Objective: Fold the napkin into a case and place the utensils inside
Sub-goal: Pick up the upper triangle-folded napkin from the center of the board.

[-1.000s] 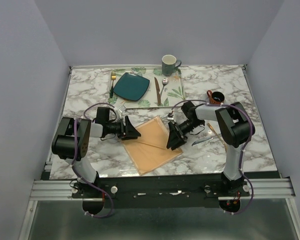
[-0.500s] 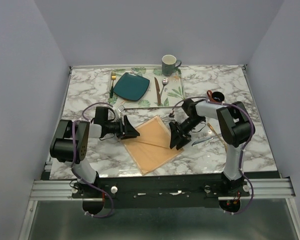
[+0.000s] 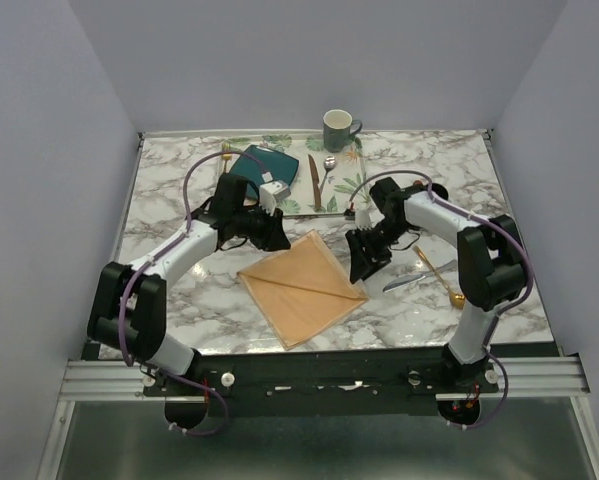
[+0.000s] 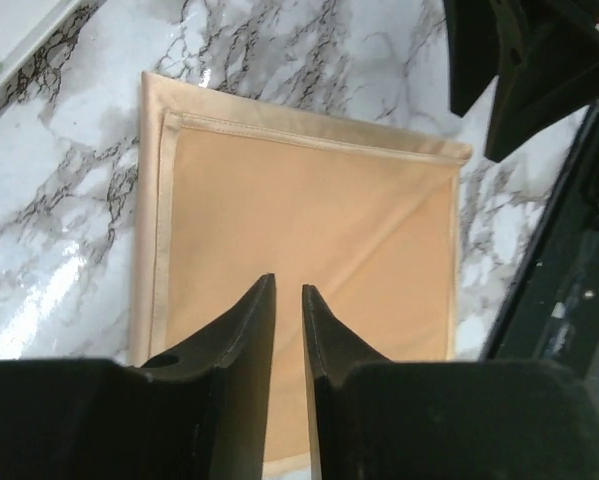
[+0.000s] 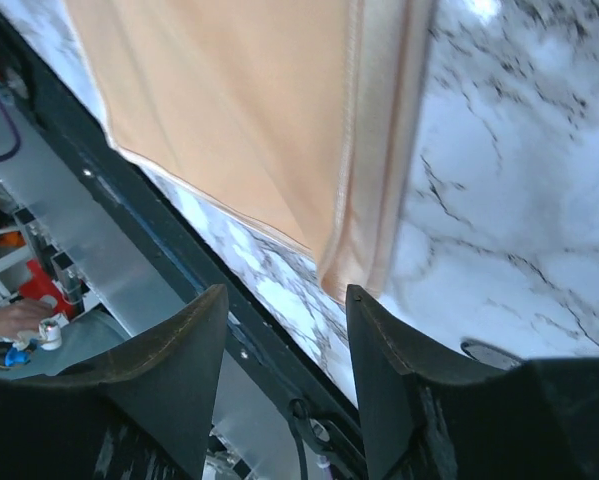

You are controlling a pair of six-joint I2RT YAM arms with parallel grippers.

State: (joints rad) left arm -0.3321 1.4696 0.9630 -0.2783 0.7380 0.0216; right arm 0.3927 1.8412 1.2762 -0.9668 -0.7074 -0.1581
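The peach-tan napkin (image 3: 304, 285) lies flat on the marble table, folded, with a crease running across it. It also shows in the left wrist view (image 4: 309, 220) and in the right wrist view (image 5: 249, 100). My left gripper (image 3: 275, 236) hovers over the napkin's far left edge; its jaws (image 4: 286, 288) are nearly together and hold nothing. My right gripper (image 3: 360, 264) is open and empty by the napkin's right corner (image 5: 284, 300). The silver-grey knife (image 3: 404, 282) and the gold spoon (image 3: 437, 275) lie on the table to the right of it.
A leaf-patterned tray (image 3: 351, 185) at the back holds a teal plate (image 3: 279, 162), a brown-handled knife (image 3: 314, 180), a small spoon (image 3: 328, 164) and a gold fork (image 3: 224, 160). A green mug (image 3: 337, 128) stands on its back right corner. A dark cup (image 3: 434, 192) stands at the right.
Both grippers have let go of the napkin and drawn back from it, the left one up and toward the tray. The folded layer now lies flat.
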